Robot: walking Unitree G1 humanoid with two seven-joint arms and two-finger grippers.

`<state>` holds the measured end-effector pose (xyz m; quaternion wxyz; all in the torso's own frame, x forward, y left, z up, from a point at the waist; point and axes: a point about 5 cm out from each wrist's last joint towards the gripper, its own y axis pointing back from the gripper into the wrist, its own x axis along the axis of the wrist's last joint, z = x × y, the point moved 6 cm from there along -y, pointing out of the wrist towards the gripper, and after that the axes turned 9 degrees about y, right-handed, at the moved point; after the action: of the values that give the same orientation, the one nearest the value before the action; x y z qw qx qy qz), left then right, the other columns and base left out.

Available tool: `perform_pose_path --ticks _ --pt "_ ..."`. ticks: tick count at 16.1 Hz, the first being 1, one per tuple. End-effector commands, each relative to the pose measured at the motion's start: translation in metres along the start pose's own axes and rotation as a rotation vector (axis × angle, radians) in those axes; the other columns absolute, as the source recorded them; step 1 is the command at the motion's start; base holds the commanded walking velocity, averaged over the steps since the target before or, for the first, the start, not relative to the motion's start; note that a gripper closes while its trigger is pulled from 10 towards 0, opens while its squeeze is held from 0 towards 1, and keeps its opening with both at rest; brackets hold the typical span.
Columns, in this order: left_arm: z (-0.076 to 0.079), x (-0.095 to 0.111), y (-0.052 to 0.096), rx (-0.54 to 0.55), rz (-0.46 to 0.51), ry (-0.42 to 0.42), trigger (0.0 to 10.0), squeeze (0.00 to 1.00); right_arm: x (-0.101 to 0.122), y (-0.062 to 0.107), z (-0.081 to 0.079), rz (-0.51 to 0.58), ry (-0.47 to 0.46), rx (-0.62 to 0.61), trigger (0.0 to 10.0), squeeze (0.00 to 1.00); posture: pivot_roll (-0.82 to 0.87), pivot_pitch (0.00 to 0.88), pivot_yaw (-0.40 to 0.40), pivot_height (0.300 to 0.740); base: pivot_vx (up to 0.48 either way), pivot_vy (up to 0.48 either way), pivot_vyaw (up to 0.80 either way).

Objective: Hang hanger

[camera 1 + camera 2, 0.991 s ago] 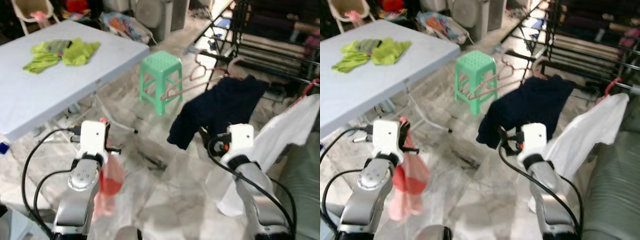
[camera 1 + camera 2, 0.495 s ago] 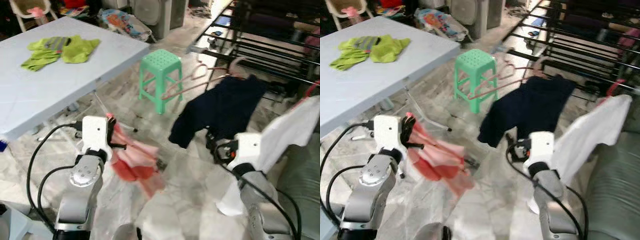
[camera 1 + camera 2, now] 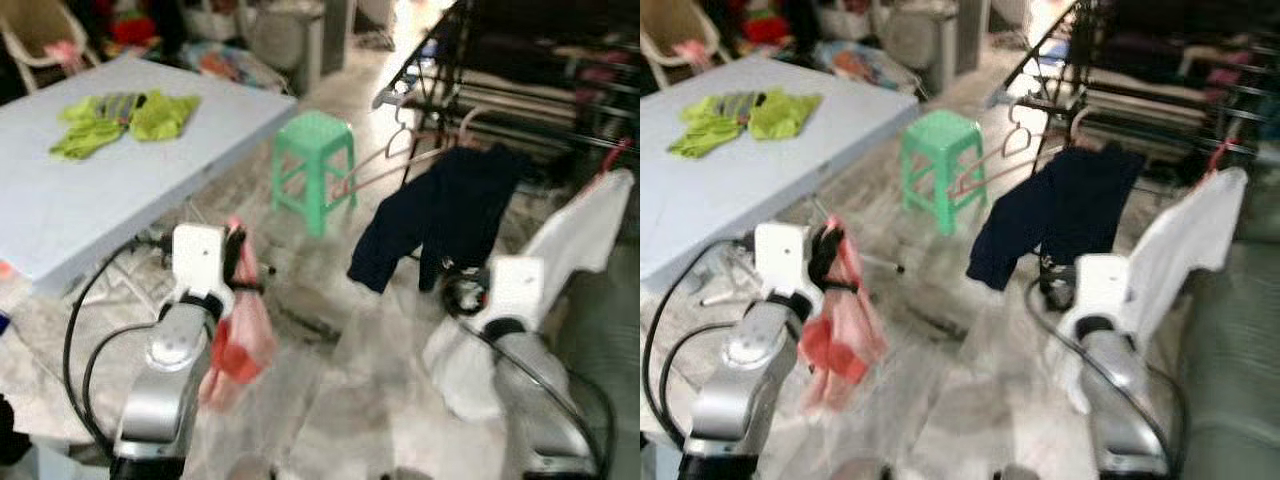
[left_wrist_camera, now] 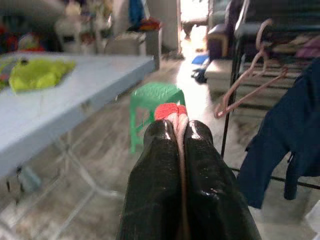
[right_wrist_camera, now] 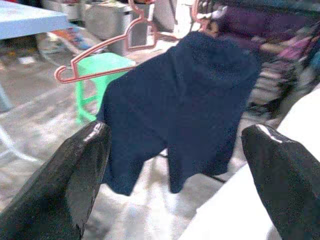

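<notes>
Left wrist view: left tool (image 4: 177,131) pinching pink garment (image 4: 170,111).

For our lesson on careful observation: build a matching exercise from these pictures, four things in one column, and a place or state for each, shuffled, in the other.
1. yellow-green garment
2. dark navy garment
3. pink-red cloth
4. green plastic stool

A. hanging on the black metal rack
B. standing on the floor
C. lying on the pale blue table
D. pinched in the left claw

Pairs: 1-C, 2-A, 3-D, 4-B
</notes>
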<state>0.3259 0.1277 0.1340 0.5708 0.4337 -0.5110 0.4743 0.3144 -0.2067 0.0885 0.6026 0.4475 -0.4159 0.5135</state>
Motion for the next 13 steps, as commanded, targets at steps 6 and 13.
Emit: perform_pose_path --ticks 6,13 --pt "-0.007 0.005 0.001 0.019 0.027 -0.063 10.0 0.00 0.015 -0.003 -0.004 0.057 -0.066 -0.011 10.0 0.00 0.00 0.000 0.015 0.740 0.000 0.378 0.00" --pt "0.005 0.008 0.003 -0.077 0.023 -0.025 10.0 0.00 0.015 -0.003 -0.003 0.054 -0.080 -0.011 10.0 0.00 0.00 0.000 0.014 0.740 0.172 0.197 -0.23"
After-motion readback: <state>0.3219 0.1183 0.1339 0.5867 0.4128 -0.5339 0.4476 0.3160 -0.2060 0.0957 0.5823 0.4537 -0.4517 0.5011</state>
